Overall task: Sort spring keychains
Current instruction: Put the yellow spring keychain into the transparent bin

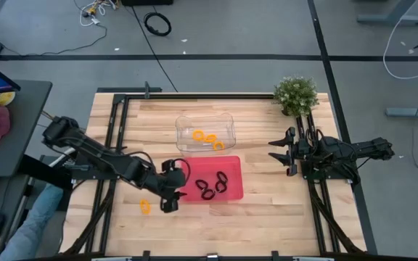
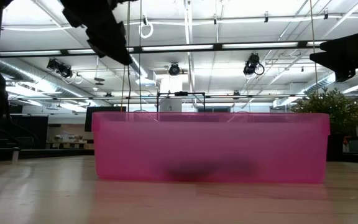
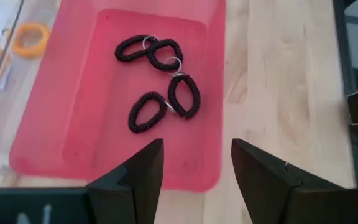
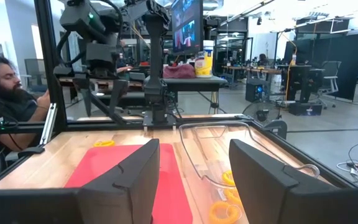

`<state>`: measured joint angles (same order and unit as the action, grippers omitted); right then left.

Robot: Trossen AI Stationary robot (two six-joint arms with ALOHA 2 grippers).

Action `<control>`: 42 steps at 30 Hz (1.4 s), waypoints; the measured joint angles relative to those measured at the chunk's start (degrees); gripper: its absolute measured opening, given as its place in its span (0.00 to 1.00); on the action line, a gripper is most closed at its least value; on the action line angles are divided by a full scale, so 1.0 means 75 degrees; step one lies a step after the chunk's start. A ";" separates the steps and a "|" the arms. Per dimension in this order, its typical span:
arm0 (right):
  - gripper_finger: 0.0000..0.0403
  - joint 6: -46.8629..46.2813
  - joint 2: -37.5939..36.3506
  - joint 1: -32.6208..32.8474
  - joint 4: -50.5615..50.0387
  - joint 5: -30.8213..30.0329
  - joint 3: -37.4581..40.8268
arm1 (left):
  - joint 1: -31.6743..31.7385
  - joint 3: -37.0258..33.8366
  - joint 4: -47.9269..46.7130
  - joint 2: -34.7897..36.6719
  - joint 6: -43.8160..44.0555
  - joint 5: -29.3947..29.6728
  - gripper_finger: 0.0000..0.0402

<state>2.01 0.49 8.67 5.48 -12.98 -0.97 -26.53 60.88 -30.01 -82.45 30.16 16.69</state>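
table (image 1: 267,210): plain wood top, both arms over it, so honestly the biggest risk is just a clumsy swing catching a bin and sliding it out of line.
red tray (image 1: 231,190): sits near the middle, just in front of the clear bin. Its near-left corner is right beside the left arm, so I reckon a low reach toward the stray loop could nudge it.
clear bin (image 1: 223,122): see-through tub behind the red tray. The walls are hard to read, so a drop aimed at it could clip the rim.
left gripper (image 3: 196,163): hovering at the red tray's near-left corner, fingers spread, nothing between them.
right gripper (image 4: 192,171): parked on the right side of the table near the potted plant (image 1: 296,94), fingers spread and empty (just waiting).
black spring keychains (image 3: 160,81): four coiled loops in the red tray, bunched and touching, metal rings overlapping. Grab one and its neighbour may well tag along.
orange spring keychains (image 1: 207,137): a few small coils clustered in the clear bin.
stray orange keychain (image 1: 145,207): alone on the bare wood, left of the red tray and near the left gripper. Springy little thing, so a pinch on the edge might flick it away.
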 joint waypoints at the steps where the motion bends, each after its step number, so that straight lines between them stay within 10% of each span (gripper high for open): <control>1: 0.49 0.0000 0.0000 0.0000 0.0000 -0.0002 0.0000 | -0.0080 0.0004 -0.0086 0.0057 0.0101 0.0005 0.48; 25: 0.49 0.0001 0.0000 -0.0002 0.0000 -0.0002 0.0000 | -0.2125 -0.0133 -0.2757 0.0245 0.5156 0.1154 0.48; 42: 0.49 -0.0002 0.0000 -0.0003 0.0000 -0.0002 0.0000 | -0.3159 -0.1326 -0.3326 0.0239 0.9902 -0.0263 0.48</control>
<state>2.00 0.49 8.64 5.48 -12.99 -0.97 -50.22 50.94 -54.96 -80.66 104.43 14.72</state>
